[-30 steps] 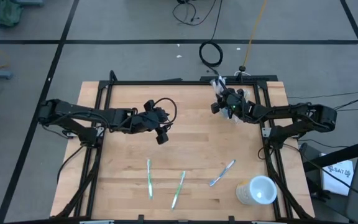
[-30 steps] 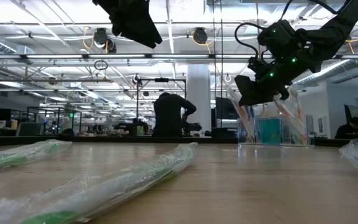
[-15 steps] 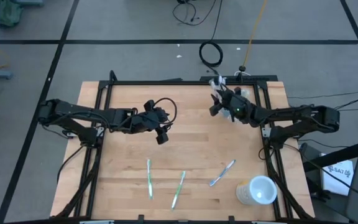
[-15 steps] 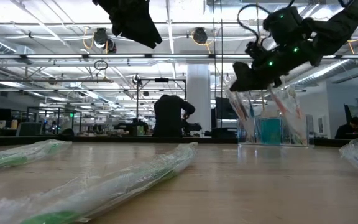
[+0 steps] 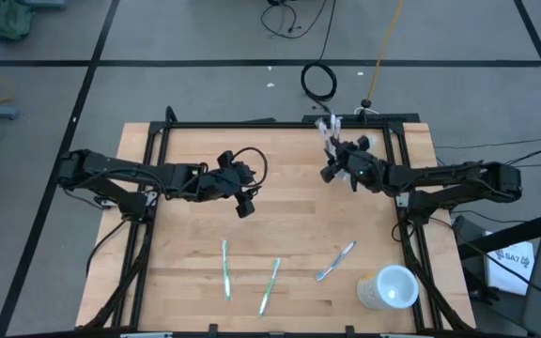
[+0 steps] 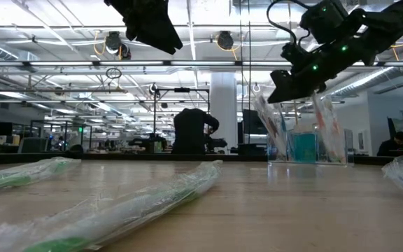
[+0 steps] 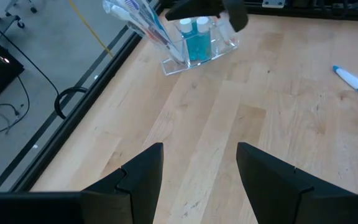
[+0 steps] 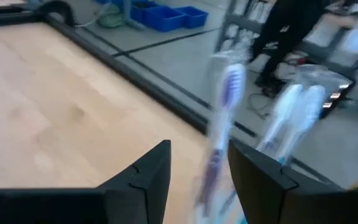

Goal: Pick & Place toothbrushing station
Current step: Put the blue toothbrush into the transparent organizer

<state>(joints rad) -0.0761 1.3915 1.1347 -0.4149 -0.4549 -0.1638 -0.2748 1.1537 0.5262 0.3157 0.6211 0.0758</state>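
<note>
The toothbrushing station is a clear holder at the table's far right corner. Its flat base rests on the wood, and toothbrushes lean in it beside two blue white-capped tubes. My right gripper hangs open just above and in front of the station. In the right wrist view a white and purple brush stands beyond the gap between its fingers; I see no touch. My left gripper waits open over the table's middle.
Two green wrapped toothbrushes and a blue one lie near the front edge. A whitish cup lies at the front right. Black frame rails border the table. A person stands far behind it.
My right gripper has risen beside the station's brushes. It has also drawn a little toward the table's near edge, rolling slightly. The station has stayed where it was.
</note>
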